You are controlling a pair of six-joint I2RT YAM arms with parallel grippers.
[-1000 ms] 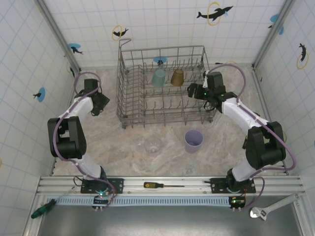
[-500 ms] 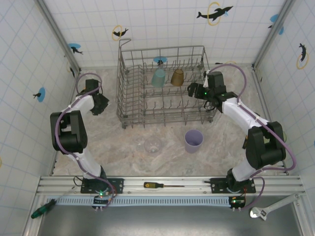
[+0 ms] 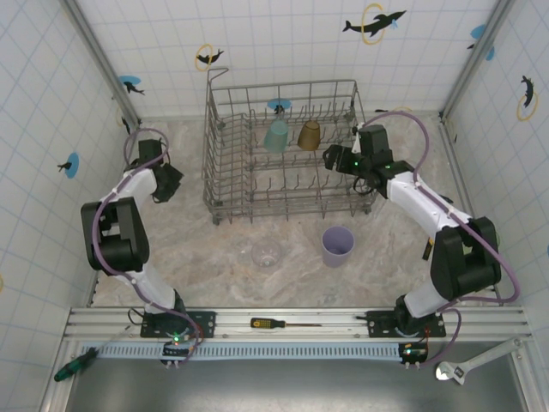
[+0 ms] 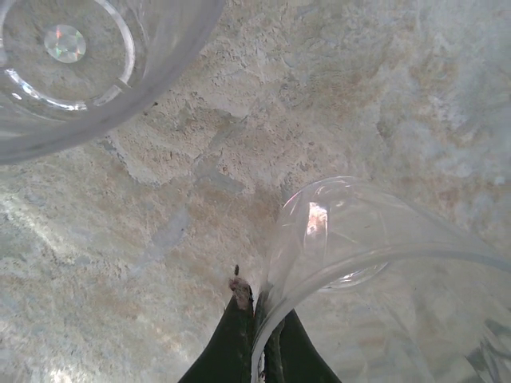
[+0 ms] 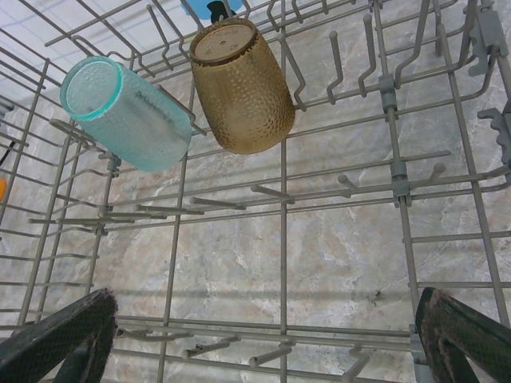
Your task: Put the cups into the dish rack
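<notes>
We judge the task to be less than half done. Two cups already sit in the dish rack (image 3: pixel 227 184): the teal cup (image 3: pixel 276 136) and the amber cup (image 3: pixel 309 135), both tilted among the tines of the far row, just beside each other. Whether they touch we cannot tell. On the worktop (image 3: pixel 197 249) in front of the rack the lavender cup (image 3: pixel 337 246) stands upright with its mouth up. To its left, and apart from it, stands a lone clear cup (image 3: pixel 267 253). Left of the rack, the left gripper (image 3: pixel 169 183) is pressed together on the rim of the held clear cup (image 4: pixel 359 255); in the left wrist view the thin wall sits between the two dark fingers (image 4: pixel 231 343). A neighbouring clear cup (image 4: pixel 72 48) is near it on the stone surface. The right gripper (image 3: pixel 334 160) hangs over the right part of the rack with its fingers spread wide and nothing between them. So at least four cups are left to load. From above, the clear plastic beside the left gripper is very hard to make out. In the wrist view both clear cups are cut off by the frame, so we cannot tell whether the held one rests on the worktop or is lifted.
</notes>
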